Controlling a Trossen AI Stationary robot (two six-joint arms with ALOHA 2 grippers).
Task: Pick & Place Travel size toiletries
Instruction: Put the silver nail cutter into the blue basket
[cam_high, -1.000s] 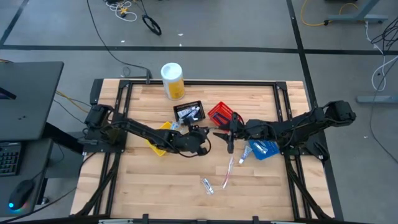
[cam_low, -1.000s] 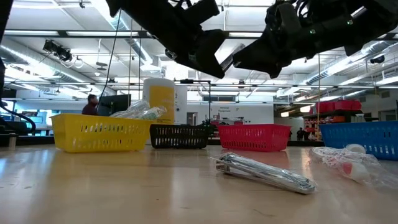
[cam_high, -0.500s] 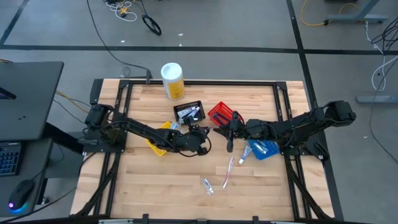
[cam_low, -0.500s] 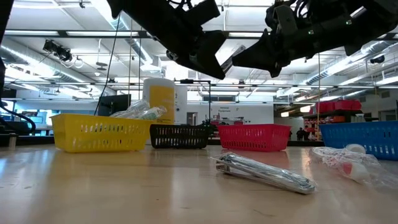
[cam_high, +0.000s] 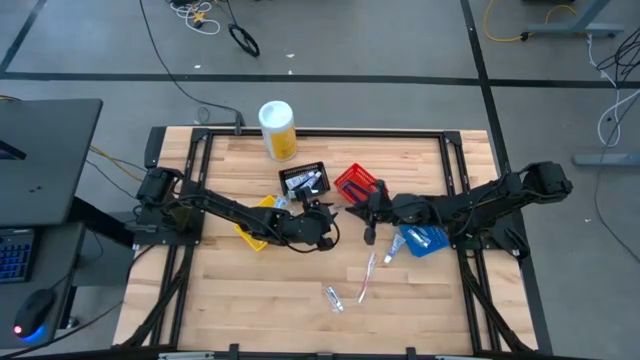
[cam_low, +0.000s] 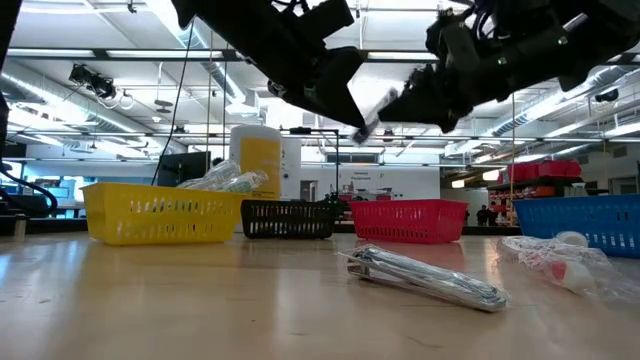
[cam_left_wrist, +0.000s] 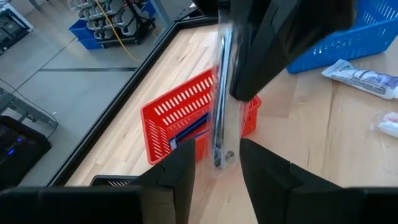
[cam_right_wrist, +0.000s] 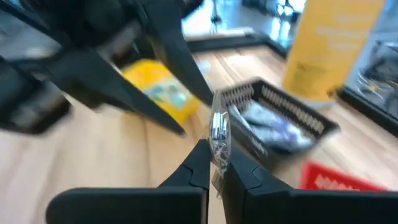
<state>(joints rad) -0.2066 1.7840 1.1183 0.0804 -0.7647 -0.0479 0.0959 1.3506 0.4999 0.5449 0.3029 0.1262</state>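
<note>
My right gripper (cam_right_wrist: 214, 163), pinched shut on a clear-wrapped metal tool, has drifted toward the red basket (cam_high: 355, 184) mid-bench. My left gripper (cam_left_wrist: 214, 171) hangs open beside it, empty, so I judge a drop comes next.

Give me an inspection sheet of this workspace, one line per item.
Surface: wooden table, black-framed.
Job's things: clear-wrapped metal tool pinched in the right hand; wrapped pieces lie loose on the table; more sit in the black basket, red basket, yellow basket and blue basket.
Clutter: white-and-yellow canister.
Hands: right hand shut on the metal tool above the red basket; left hand open, facing it.
Cables: on the floor behind the table.
Surroundings: desk with keyboard and mouse.
</note>
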